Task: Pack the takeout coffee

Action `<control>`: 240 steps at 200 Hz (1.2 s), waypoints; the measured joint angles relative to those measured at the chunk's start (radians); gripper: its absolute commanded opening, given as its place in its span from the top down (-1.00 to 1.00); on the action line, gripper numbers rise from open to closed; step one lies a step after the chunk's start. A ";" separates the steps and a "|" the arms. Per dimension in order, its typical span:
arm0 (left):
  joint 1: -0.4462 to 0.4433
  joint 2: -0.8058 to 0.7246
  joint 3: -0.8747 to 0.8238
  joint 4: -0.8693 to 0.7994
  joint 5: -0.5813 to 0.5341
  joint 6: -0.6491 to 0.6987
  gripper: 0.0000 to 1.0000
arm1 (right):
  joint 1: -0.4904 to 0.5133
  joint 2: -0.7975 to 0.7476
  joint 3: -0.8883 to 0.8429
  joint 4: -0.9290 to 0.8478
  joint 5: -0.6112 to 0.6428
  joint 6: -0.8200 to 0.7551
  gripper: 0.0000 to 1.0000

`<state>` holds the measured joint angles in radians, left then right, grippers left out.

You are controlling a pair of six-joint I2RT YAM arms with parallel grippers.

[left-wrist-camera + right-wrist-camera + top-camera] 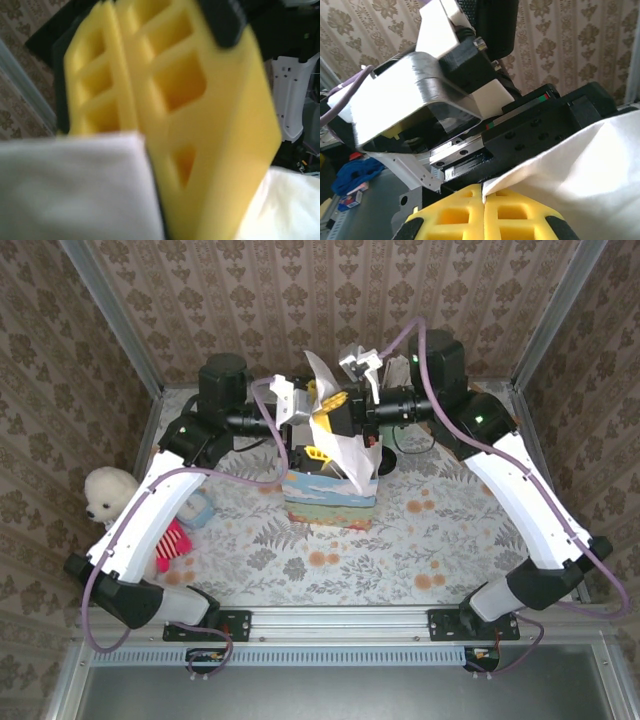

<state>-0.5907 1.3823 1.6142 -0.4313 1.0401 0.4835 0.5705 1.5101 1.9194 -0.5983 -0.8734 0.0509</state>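
At the far middle of the flower-patterned desk (pixel 450 540), the left arm (pixel 140 510) and the right arm (pixel 520 490) reach inward from either side. They meet above a standing paper bag (pixel 330 502) printed in blue and cream. The bag's own white wall stands tall between the two wrists and runs down to the bag's right rim. A white plush toy (pixel 105 495) sits near the desk's left edge, beside the left arm and well apart from the bag.

The left hand (pixel 323 427) hangs over the bag's mouth with its yellow fingers spread wide, one on the far side and one on the near side. Nothing can be seen gripped between them. The right hand (pixel 484 200) is closed: its two yellow lattice fingers (pixel 455 217) press together, and the bag's white top edge runs into the seam between them, pinched there.

The bag's white wall and the hands cover the bag's mouth, so I cannot tell where the takeout coffee lies or which way its long axis points.

The overhead view gives the layout of the desk. The right wrist view shows the left hand's black rail body (pixel 535 135) close up against the patterned wallpaper (pixel 580 45). The left wrist view is blurred and shows the closed pair of yellow fingers from the side, with the bag's white wall across its lower part.
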 measured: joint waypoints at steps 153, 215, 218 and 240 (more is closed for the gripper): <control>0.062 -0.008 -0.140 0.175 -0.141 -0.139 1.00 | -0.003 -0.016 -0.072 0.042 0.166 0.066 -0.10; 0.077 -0.064 -0.233 0.261 -0.307 -0.293 0.97 | -0.021 -0.225 -0.275 0.018 0.373 -0.039 -0.63; 0.072 -0.067 -0.235 0.262 -0.312 -0.299 0.96 | -0.021 -0.228 -0.281 0.019 0.373 -0.045 -0.63; 0.037 -0.073 -0.240 0.267 -0.371 -0.345 0.95 | -0.021 -0.210 -0.316 0.025 0.382 -0.056 -0.61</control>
<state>-0.5537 1.3094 1.3746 -0.1642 0.6689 0.1383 0.5499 1.2999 1.6035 -0.5732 -0.4915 -0.0055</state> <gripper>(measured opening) 0.065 0.814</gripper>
